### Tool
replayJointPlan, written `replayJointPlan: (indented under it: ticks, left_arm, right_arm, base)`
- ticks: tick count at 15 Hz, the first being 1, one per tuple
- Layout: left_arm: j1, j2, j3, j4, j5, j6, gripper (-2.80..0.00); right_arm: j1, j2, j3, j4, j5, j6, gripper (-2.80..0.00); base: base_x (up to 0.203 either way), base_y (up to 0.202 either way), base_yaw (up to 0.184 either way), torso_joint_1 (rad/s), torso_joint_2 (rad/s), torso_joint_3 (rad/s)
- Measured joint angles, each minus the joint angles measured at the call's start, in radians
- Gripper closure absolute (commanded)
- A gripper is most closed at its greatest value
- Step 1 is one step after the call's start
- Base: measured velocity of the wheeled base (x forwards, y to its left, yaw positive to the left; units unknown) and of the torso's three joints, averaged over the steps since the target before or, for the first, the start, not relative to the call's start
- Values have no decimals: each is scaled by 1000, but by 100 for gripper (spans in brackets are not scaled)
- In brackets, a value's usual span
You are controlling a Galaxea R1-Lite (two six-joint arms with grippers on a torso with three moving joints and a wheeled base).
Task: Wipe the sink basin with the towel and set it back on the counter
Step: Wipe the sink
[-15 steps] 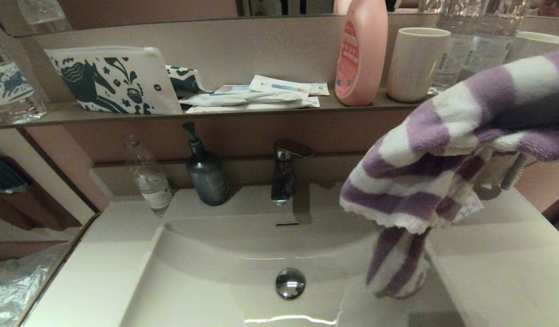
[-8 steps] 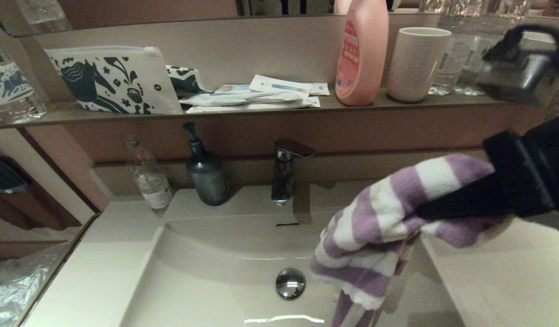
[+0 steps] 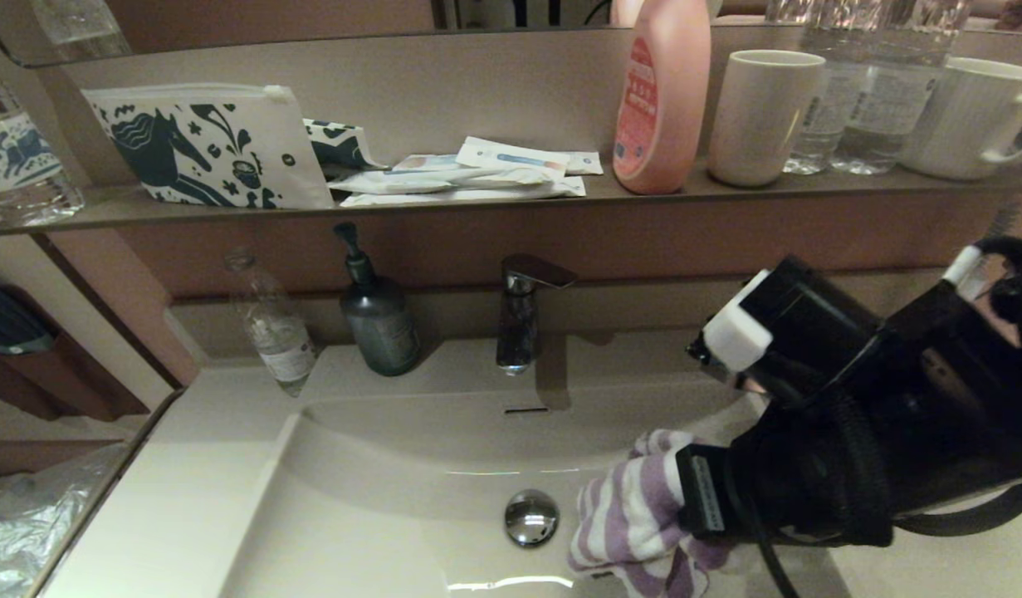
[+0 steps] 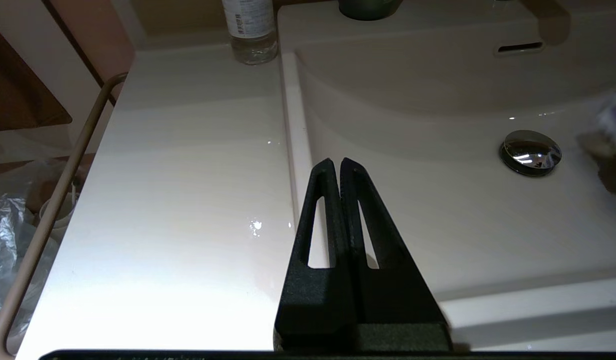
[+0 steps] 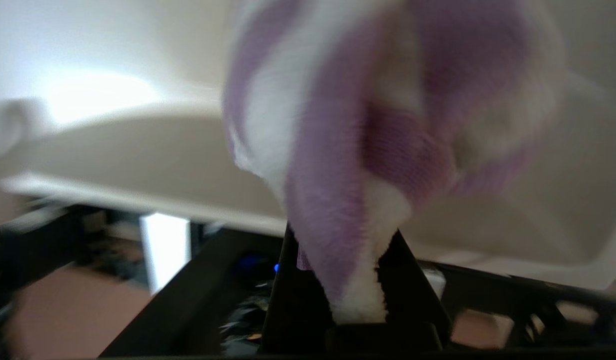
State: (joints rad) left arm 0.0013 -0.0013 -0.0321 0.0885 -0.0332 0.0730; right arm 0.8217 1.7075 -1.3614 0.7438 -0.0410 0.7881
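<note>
The purple and white striped towel [image 3: 631, 519] is bunched on the floor of the sink basin [image 3: 394, 465], just right of the chrome drain plug [image 3: 530, 517]. My right gripper [image 3: 685, 502] reaches down into the basin's right side and is shut on the towel [image 5: 368, 125], whose folds hide the fingertips. In the right wrist view the cloth runs between the two black fingers [image 5: 413, 280]. My left gripper [image 4: 336, 162] is shut and holds nothing. It hangs over the basin's left rim beside the counter [image 4: 187, 175] and does not show in the head view.
A faucet [image 3: 519, 311] and overflow slot [image 3: 525, 410] stand at the basin's back. A dark pump bottle [image 3: 378, 320] and a clear bottle [image 3: 271, 328] are on the back-left counter. The brown shelf [image 3: 477, 203] carries a horse-print pouch [image 3: 212, 145], a pink bottle [image 3: 660, 91] and cups.
My right arm has swung down and left, carrying the towel from high above the right counter into the basin beside the drain. The towel now lies bunched instead of hanging.
</note>
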Motion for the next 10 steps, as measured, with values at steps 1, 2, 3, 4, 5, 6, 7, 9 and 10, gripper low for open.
replayJointPlan:
  ticks: [1, 2, 3, 4, 5, 6, 7, 9, 10]
  left_arm:
    - [0, 0, 0, 0, 0, 1, 0]
    - [0, 0, 0, 0, 0, 1, 0]
    - [0, 0, 0, 0, 0, 0, 0]
    - [0, 0, 0, 0, 0, 1, 0]
    - [0, 0, 0, -1, 0, 1, 0]
    - [0, 0, 0, 0, 0, 1, 0]
    - [0, 0, 0, 0, 0, 0, 0]
    - [0, 0, 0, 0, 0, 1, 0]
    - [0, 0, 0, 0, 0, 1, 0]
  right_arm:
    - [2, 44, 6, 14, -16, 8, 0]
    - [4, 88, 8, 32, -42, 13, 0]
    - [5, 129, 11, 45, -68, 22, 0]
    - [5, 171, 11, 52, -91, 31, 0]
    - [5, 212, 11, 57, -105, 37, 0]
    - [5, 250, 11, 58, -113, 40, 0]
    - [5, 289, 11, 58, -118, 43, 0]
    - [4, 358, 6, 54, -140, 46, 0]
    - [4, 389, 0, 52, -149, 46, 0]
  base:
    - [0, 0, 0, 0, 0, 0]
    - [0, 0, 0, 0, 0, 0]
    - [0, 0, 0, 0, 0, 0]
    - [0, 0, 0, 0, 0, 0]
    - [0, 0, 0, 0, 0, 0]
    - [0, 0, 0, 0, 0, 0]
    - [0, 0, 0, 0, 0, 0]
    - [0, 0, 0, 0, 0, 0]
    - [0, 0, 0, 0, 0, 0]
